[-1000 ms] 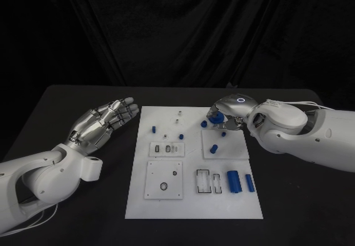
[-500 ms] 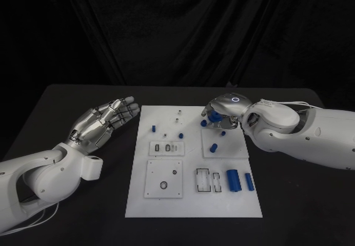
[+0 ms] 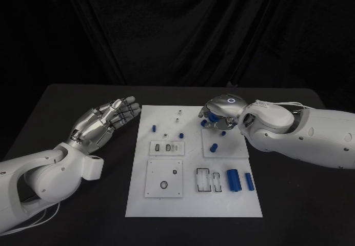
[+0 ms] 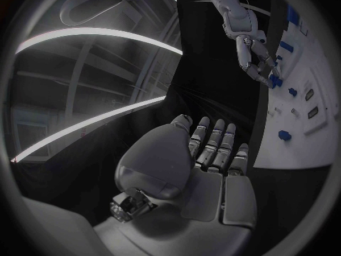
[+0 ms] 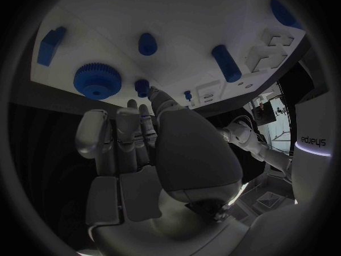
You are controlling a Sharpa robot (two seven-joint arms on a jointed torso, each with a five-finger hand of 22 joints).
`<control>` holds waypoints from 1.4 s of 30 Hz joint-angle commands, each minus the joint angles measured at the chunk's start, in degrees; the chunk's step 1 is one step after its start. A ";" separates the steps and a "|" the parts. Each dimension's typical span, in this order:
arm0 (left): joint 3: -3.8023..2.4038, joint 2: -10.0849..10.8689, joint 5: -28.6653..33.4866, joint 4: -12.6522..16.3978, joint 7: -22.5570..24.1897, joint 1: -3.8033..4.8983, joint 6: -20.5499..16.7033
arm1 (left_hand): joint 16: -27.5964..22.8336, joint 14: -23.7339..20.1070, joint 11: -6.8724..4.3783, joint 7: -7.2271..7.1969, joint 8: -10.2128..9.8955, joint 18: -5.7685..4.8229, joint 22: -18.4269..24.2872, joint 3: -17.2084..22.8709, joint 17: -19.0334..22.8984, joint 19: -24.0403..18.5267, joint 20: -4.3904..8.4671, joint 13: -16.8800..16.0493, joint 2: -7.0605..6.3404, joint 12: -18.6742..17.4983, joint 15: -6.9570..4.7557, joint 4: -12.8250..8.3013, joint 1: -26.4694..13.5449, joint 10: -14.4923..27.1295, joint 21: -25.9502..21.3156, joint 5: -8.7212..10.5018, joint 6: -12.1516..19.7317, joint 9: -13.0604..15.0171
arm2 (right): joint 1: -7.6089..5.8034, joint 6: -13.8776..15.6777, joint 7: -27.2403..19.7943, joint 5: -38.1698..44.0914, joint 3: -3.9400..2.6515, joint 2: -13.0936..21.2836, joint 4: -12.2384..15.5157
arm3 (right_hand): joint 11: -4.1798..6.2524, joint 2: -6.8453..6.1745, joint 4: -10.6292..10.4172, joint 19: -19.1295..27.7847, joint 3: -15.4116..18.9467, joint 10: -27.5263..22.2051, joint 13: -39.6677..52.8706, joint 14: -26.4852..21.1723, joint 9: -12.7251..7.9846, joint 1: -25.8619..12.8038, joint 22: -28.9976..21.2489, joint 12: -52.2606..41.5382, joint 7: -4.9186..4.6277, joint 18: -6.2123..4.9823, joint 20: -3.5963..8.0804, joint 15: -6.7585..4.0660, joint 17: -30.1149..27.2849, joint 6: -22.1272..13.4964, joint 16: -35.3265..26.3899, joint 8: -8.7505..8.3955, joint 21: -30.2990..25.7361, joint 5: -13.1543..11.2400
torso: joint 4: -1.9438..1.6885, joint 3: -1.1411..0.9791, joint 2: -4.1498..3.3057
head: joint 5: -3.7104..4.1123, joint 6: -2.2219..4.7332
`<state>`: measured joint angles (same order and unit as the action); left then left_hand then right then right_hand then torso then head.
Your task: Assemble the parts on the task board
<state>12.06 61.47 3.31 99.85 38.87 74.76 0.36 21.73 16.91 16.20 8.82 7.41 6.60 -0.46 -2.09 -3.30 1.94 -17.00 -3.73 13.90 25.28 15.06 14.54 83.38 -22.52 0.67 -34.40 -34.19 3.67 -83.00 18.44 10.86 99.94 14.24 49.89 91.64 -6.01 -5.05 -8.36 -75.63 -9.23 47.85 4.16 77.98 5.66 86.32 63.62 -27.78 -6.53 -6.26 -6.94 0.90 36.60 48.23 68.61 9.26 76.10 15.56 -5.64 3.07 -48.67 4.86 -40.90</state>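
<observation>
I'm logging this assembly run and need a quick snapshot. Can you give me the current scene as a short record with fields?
surface: black table
task board: white plate lying in the middle of the table
left hand: off the board's left side, fingers apart, holding nothing
right hand: over the board's far right corner, fingers reaching down by a blue gear; whether it touches the gear, cannot tell
loose parts: two blue cylinders lying side by side near the board's right edge; small blue pegs further back
</observation>
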 commanded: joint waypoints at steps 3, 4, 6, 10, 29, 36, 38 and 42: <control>-0.01 0.01 0.36 0.49 14.70 0.09 0.88 | 0.91 -0.32 0.46 0.38 -0.42 -0.88 -0.28 1.27 -0.11 0.41 0.00 0.03 -0.90 0.40 0.41 -0.03 -0.22 0.12 0.20 -0.24 0.16 -0.10 | 0.47 0.83 -0.96 0.32 -0.04 -0.42 -0.55 | 0.04 -0.11 -0.38 -0.56 -1.18 1.87 -0.16 0.44 0.20 0.16 0.73 0.53 0.00 0.69 -0.17 0.12 0.61 0.93 0.45 -0.33 0.53 0.43 | 0.02 -0.02 0.08 | -0.43 -0.28; -0.01 0.02 0.36 0.52 14.68 0.09 0.89 | 0.91 -0.32 0.46 0.38 -0.42 -0.88 -0.28 1.27 -0.11 0.41 0.00 0.03 -0.90 0.40 0.41 -0.03 -0.22 0.12 0.20 -0.24 0.16 -0.10 | 0.56 0.80 -0.94 0.32 -0.04 -0.56 -0.73 | 0.07 -0.08 -0.44 -0.64 -1.60 2.19 -0.23 0.52 0.26 0.30 0.91 0.75 -0.06 0.71 -0.16 0.09 0.84 1.22 0.55 -0.30 0.62 0.50 | 0.06 0.00 0.08 | -0.54 -0.29; 0.00 0.01 0.37 0.56 14.63 0.09 0.92 | 1.15 -0.41 0.59 0.39 -0.44 -1.47 0.45 1.74 -0.11 -1.90 0.12 0.02 -1.10 0.49 0.57 -0.03 -0.40 0.15 -0.66 -0.28 0.11 -0.09 | 0.73 0.61 -0.92 0.32 -0.04 -0.76 -1.04 | 0.10 -0.08 -0.50 -0.69 -2.14 2.48 -0.31 0.60 0.35 0.48 1.04 1.10 0.00 0.72 -0.14 0.07 1.05 1.61 0.64 -0.27 0.68 0.62 | 0.04 0.01 0.04 | -0.59 -0.25; 0.01 0.03 0.37 0.58 14.56 0.09 0.94 | 1.82 -0.63 0.61 0.49 -0.52 -1.07 -0.27 3.06 -0.11 0.47 -0.01 0.03 -1.66 0.72 0.52 -0.07 -0.96 0.25 0.19 -0.28 0.05 -0.08 | 1.15 0.64 -1.14 0.32 -0.04 -0.99 -1.49 | 0.03 -0.49 -0.81 -0.74 -3.81 3.21 -0.43 0.58 0.97 0.66 1.38 2.48 -0.15 0.76 -0.16 0.08 1.15 4.42 0.60 0.54 0.77 0.83 | 0.02 0.01 0.11 | -0.82 -0.40; 0.08 -0.08 0.38 -0.09 14.35 0.07 1.47 | 3.10 -1.20 0.71 0.58 -0.69 -1.45 0.43 6.04 -0.09 -1.83 -0.05 0.04 -3.50 1.15 0.79 -0.94 -2.41 0.47 -0.64 -0.20 -0.03 -0.07 | 2.05 6.21 -5.46 -3.94 -0.07 -1.70 -3.61 | 1.68 0.36 1.41 -1.32 -9.59 10.17 0.06 0.96 3.02 3.75 3.12 3.55 -1.16 0.96 0.95 -1.24 2.22 10.46 0.71 2.33 1.44 2.66 | 0.11 -0.03 0.16 | -0.86 -0.94; 0.08 -0.01 0.49 -0.28 14.23 0.06 1.45 | 3.11 -1.23 0.66 0.58 -0.70 -1.45 0.43 6.10 -0.09 -1.83 -0.03 0.04 -3.54 1.16 0.77 -0.98 -2.45 0.48 -0.64 -0.21 0.02 -0.07 | 1.24 12.42 -9.01 -8.54 -0.42 -2.12 -3.36 | 2.82 0.13 2.91 -2.61 -12.39 15.93 0.20 2.30 5.37 4.32 5.73 4.83 -0.57 1.48 1.96 -2.18 5.41 13.12 1.72 3.49 2.72 -3.03 | 0.02 0.01 0.18 | -1.33 -0.78; 0.08 0.00 0.59 -0.32 14.20 0.06 1.44 | 3.11 -1.23 0.66 0.58 -0.70 -1.45 0.43 6.10 -0.09 -1.83 -0.03 0.04 -3.54 1.16 0.77 -0.98 -2.45 0.48 -0.64 -0.21 0.02 -0.07 | 0.31 12.76 -9.46 -10.39 -0.48 -2.85 -3.80 | 2.94 -0.02 2.89 -2.78 -12.64 16.51 0.21 2.46 5.74 4.10 6.06 5.18 -0.47 1.54 2.05 -2.29 5.82 13.39 1.82 3.61 2.87 -3.51 | 0.05 -0.02 0.18 | -1.63 -0.84; 0.08 -0.13 0.68 -0.45 14.13 0.06 1.40 | 3.17 -1.20 0.65 0.58 -0.69 -1.45 0.43 6.14 -0.10 -1.82 -0.03 0.04 -3.55 1.17 0.77 -1.01 -2.46 0.48 -0.63 -0.24 -0.06 -0.07 | -1.30 12.35 -9.54 -12.25 -0.56 -4.66 -5.09 | 3.09 -0.25 2.67 -3.03 -12.75 17.19 0.17 2.76 6.52 3.46 6.57 6.09 -0.37 1.64 2.19 -2.40 6.51 13.63 2.00 3.79 3.08 -5.15 | 0.04 -0.01 0.19 | -1.74 -0.85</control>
<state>12.17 61.47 3.66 99.38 38.89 74.75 0.99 24.62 16.19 16.59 9.22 6.94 5.70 -0.08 3.75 -3.34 0.34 -17.08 -3.73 10.87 26.17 15.77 13.59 80.81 -22.11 0.19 -34.40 -34.19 3.62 -84.09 27.76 3.25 91.48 13.69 45.43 86.85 -7.76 -5.11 -5.69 -78.33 -21.69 59.65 3.87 80.40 12.00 90.06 70.10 -21.97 -6.98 -5.34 -4.91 -1.37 42.98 61.43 70.42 12.78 79.00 10.77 -5.59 3.05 -48.49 3.21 -41.71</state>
